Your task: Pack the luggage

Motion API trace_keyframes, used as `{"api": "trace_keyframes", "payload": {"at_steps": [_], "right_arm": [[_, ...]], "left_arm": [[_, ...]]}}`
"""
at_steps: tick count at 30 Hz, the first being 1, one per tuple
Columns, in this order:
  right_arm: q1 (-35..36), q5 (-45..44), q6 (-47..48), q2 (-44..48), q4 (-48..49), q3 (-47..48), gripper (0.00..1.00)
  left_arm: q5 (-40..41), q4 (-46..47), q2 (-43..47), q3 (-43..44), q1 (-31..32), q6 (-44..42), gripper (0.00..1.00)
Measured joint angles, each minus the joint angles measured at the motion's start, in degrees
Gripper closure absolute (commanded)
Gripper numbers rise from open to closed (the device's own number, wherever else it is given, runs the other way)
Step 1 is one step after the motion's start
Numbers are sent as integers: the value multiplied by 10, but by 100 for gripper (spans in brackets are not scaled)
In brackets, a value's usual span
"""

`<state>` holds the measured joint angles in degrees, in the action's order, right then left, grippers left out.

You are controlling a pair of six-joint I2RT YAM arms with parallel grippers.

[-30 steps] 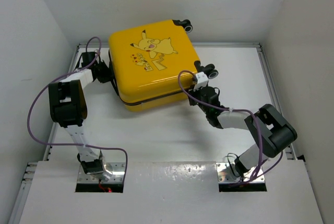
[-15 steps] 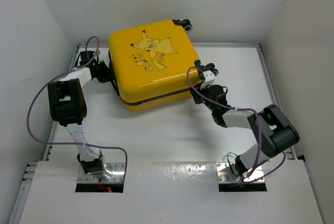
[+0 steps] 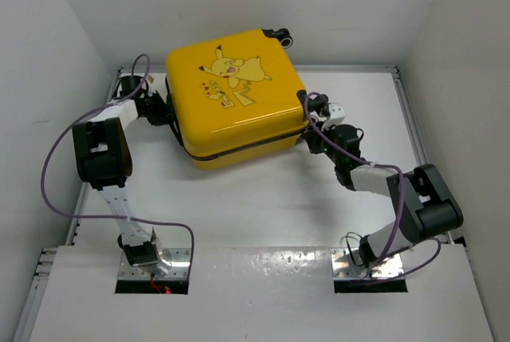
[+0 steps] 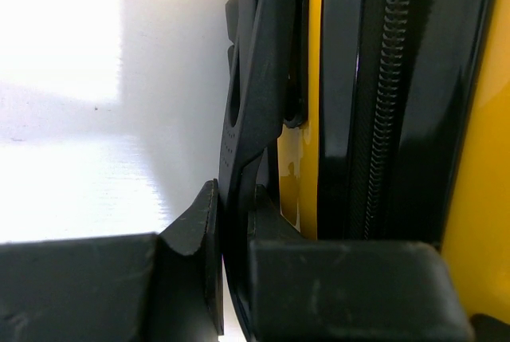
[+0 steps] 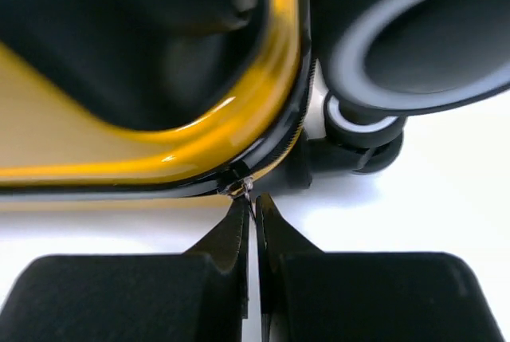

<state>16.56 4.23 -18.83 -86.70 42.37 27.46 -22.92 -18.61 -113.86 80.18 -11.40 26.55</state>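
The luggage [image 3: 235, 95] is a yellow suitcase lying flat at the back of the table, lid shut and cartoon facing up. My left gripper [image 3: 165, 111] is at its left side, shut on the black side handle [image 4: 255, 79], which passes between the jaws [image 4: 231, 222] beside the black zipper seam [image 4: 390, 103]. My right gripper [image 3: 311, 139] is at the front right corner, by a wheel [image 5: 414, 47]. Its jaws [image 5: 253, 206] are pinched on the small metal zipper pull [image 5: 249, 189] on the seam under the yellow shell [image 5: 119, 151].
White walls enclose the table on the left, back and right. A metal rail [image 3: 414, 135] runs along the right edge. Another black wheel [image 3: 279, 37] sticks out at the suitcase's far corner. Purple cables [image 3: 56, 167] loop off both arms.
My right gripper has slid rightward along the suitcase's front edge to the wheel corner, holding the zipper pull. The left arm has barely moved.
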Motion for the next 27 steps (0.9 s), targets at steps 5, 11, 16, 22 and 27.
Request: {"api": "trace_keyframes", "payload": {"at_steps": [5,11,16,22,27], "right_arm": [[-40,21,-29,-35,10,26,100],[-83,73,-78,-102,11,89,100],[-107,131,-125,-157,20,140,100],[-129,164,-194,-246,27,239,100],[-138,210,-254,-322,29,328,100]], "left_arm": [[-21,-40,-28,46,-5,-21,100],[-47,-69,-80,126,-7,-53,100],[-77,-78,-126,189,-9,-71,100],[-91,-76,-166,249,-10,-75,100],[-91,-88,-186,282,-10,-83,100]]}}
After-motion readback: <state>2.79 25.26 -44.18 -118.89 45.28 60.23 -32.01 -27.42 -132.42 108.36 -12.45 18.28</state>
